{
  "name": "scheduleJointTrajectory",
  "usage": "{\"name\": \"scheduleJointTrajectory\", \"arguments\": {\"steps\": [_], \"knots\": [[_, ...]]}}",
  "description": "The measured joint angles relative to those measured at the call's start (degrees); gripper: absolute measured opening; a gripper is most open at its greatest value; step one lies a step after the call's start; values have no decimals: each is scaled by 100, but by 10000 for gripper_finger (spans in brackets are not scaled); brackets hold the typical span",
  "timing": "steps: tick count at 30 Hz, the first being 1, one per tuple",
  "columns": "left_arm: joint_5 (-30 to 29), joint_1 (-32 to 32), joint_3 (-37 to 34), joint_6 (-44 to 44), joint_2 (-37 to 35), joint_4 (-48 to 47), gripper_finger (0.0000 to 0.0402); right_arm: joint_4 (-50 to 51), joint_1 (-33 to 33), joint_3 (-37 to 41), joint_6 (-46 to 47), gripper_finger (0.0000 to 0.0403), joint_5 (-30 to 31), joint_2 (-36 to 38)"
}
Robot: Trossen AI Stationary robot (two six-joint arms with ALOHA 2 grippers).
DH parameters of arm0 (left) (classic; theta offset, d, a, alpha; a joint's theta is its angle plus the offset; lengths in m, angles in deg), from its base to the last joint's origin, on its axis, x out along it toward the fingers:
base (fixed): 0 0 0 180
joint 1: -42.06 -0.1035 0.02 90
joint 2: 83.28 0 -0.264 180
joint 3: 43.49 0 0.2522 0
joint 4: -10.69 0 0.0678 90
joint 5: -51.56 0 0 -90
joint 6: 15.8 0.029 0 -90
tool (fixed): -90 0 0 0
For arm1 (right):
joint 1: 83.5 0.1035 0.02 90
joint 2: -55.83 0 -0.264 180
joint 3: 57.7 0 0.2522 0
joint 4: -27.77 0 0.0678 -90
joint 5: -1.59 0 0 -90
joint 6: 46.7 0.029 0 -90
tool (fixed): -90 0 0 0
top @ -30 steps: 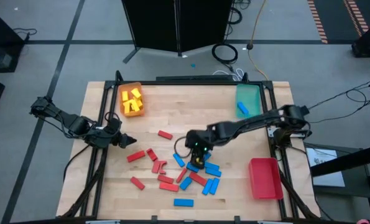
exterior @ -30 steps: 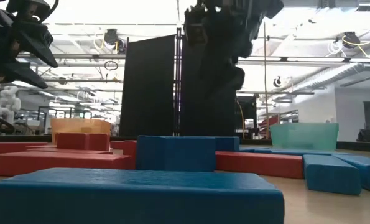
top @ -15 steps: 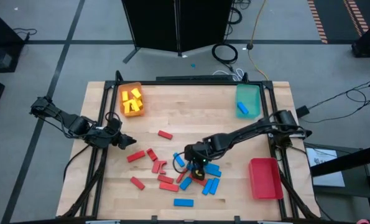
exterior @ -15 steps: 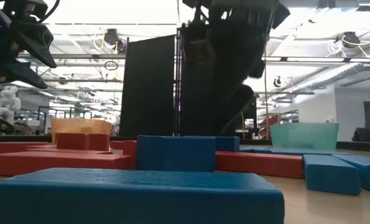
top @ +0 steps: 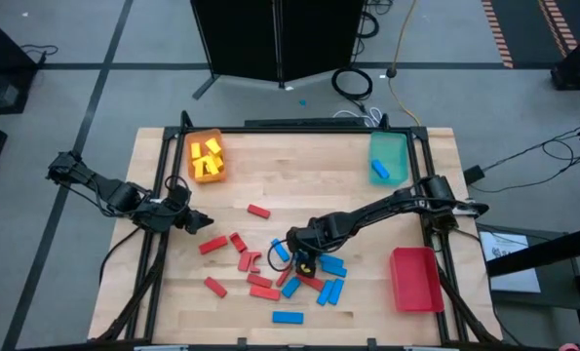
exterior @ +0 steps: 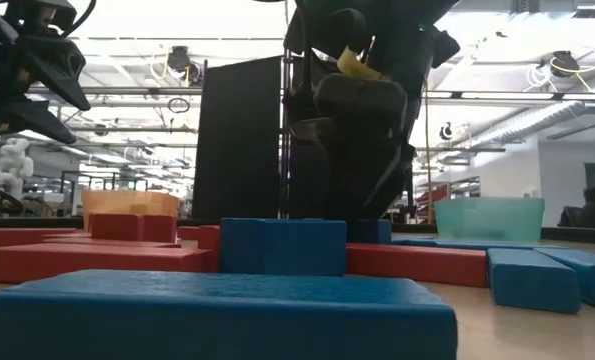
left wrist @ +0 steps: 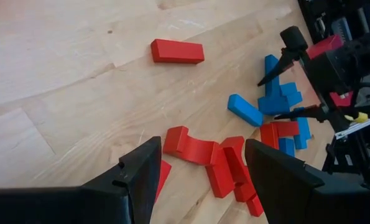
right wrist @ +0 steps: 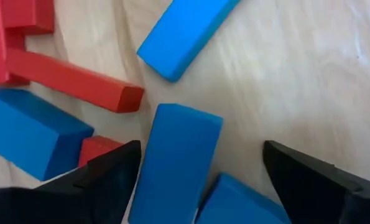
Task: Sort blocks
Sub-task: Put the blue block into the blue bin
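Red and blue blocks (top: 290, 275) lie flat in a loose pile at the table's near middle. Yellow blocks (top: 207, 156) lie in the orange tray, and one blue block (top: 380, 171) lies in the teal tray. My right gripper (top: 304, 261) hangs low over the pile, open and pointing down. In the right wrist view its fingers (right wrist: 110, 177) stand on either side of a blue block (right wrist: 175, 162) that lies flat on the wood. My left gripper (top: 197, 220) waits, open, at the table's left side above the wood (left wrist: 200, 180).
An orange tray (top: 194, 176) stands at the far left, a teal tray (top: 388, 144) at the far right and a red tray (top: 414, 283) at the near right. A lone red block (top: 258, 211) lies apart on bare wood. A blue block (exterior: 217, 315) lies close before the low camera.
My right gripper has come down onto the pile and moved a little toward the table's near edge, the arm stretching lower across the table. The blocks have kept their places.
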Motion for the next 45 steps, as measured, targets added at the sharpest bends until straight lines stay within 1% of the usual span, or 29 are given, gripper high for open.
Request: {"name": "scheduleJointTrajectory", "arguments": {"steps": [2,5,8,11,12,16,20,22,25,27,30,33,36,41,45], "knots": [[0,0,0,0,2,-2,228,107,-1,-2,146,312,24,-18],[-4,0,0,2,2,-1,228,223,-52,-2,317,261,30,-25],[-41,0,0,2,2,-2,228,334,-108,0,472,190,58,-25],[-50,0,0,2,2,-2,228,383,-166,0,639,109,-1,-21],[-50,0,-2,2,2,0,228,397,-180,-5,671,95,-20,-2],[-50,0,0,2,1,1,228,608,-209,-268,609,96,-60,-4],[-50,0,0,2,2,1,228,1327,-242,-883,280,96,-77,-83],[-50,0,0,2,3,0,228,1743,-289,-1317,21,96,0,-73],[-50,0,0,2,4,1,228,2675,-393,-2081,-505,96,467,-29],[-50,0,0,2,4,2,228,3083,-489,-2483,-872,96,750,-27],[-52,0,0,2,4,2,228,3675,-729,-2804,-1327,96,994,66],[-52,0,0,-1,4,4,228,4177,-1098,-2834,-1486,96,1230,330],[-54,0,0,-9,4,5,228,4468,-1484,-2658,-1645,96,1487,728],[-54,1,0,-11,4,7,228,4459,-2173,-2136,-1746,96,1521,1704],[-70,0,0,-11,4,5,228,4593,-2751,-1592,-1563,96,1856,2547]]}}
